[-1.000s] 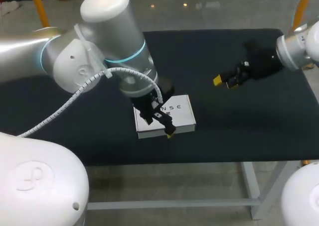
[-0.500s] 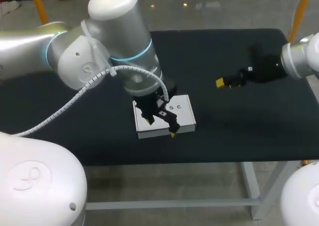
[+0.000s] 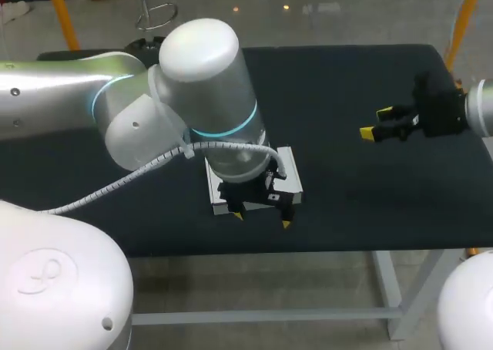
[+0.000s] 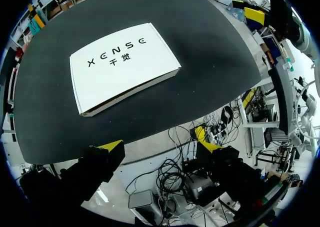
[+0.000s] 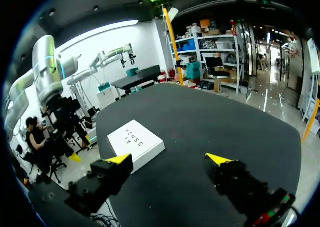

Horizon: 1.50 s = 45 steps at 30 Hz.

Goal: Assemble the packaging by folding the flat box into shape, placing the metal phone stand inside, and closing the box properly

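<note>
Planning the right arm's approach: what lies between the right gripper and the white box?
Nothing: only bare black table lies between the right gripper and the white box, as the head and right wrist views both show.

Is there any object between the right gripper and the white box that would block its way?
Nothing visible does. In the right wrist view only bare black table lies between the open right gripper and the white box. The left gripper hangs at the box's near side in the head view, not on that path.
</note>
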### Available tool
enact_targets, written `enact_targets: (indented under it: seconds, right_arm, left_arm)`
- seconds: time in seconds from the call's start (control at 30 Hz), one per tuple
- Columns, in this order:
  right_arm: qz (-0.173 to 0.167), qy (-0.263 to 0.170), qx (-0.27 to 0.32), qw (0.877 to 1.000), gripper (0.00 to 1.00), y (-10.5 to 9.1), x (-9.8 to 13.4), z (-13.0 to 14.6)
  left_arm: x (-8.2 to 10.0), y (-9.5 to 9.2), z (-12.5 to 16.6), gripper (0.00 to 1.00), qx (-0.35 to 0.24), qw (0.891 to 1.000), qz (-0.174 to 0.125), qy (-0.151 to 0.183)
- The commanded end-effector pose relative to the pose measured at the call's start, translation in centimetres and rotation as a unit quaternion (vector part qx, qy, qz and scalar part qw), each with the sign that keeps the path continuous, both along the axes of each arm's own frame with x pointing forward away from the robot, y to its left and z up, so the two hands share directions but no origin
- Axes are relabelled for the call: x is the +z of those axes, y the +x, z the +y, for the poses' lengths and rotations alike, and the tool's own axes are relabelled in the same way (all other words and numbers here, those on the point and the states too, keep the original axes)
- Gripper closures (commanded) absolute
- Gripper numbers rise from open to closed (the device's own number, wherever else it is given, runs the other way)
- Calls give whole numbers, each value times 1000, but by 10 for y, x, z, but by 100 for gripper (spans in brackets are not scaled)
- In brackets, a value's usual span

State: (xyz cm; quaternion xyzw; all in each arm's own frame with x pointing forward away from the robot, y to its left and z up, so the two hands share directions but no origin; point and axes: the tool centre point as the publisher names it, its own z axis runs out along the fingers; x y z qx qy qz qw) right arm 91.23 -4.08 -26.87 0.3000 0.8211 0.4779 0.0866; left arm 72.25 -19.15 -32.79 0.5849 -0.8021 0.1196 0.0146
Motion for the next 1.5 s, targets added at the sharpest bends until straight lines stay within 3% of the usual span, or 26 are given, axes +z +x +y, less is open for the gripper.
enact_targets:
  seconds: [0.03, 0.47, 0.57, 1.5]
  right_arm:
    - [-137, 13, 36, 990, 0, 3, -8, -8]
    - [-200, 27, 43, 978, 0, 18, -11, -34]
    - [-195, 47, 31, 979, 0, 25, -12, -44]
    - [-195, 47, 31, 979, 0, 25, -12, -44]
  left_arm:
    - [-11, -3, -14, 0, 16, 999, -9, 34]
    - [-39, 6, -22, 0, 49, 997, 10, 52]
    - [-45, 12, -22, 0, 70, 996, 15, 62]
    - [-66, 88, -3, 0, 154, 985, 27, 73]
